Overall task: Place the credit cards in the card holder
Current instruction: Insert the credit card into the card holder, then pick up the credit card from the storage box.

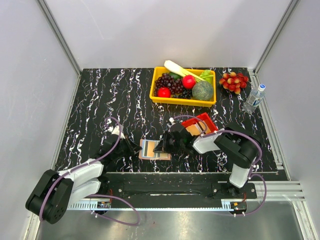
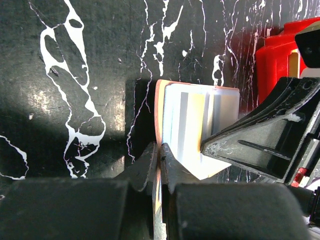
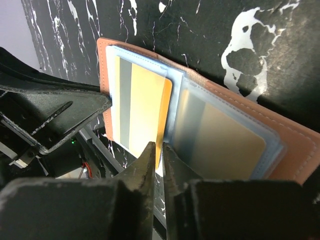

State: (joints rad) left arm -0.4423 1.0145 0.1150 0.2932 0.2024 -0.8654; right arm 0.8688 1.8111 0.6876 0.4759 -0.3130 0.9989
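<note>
We are seeing the salmon-pink wallet [image 3: 182, 100] lying open, left gripper [image 2: 159, 150] pinching its edge, right gripper [image 3: 161, 147] letting go of 1 gold card [image 3: 142, 110]

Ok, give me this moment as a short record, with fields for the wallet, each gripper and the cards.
card holder: open, lining facing up
left gripper: shut on the card holder's edge
right gripper: letting go of gold card at a slot
other card: already in a pocket
red tray: beside the card holder, something tan inside
</note>
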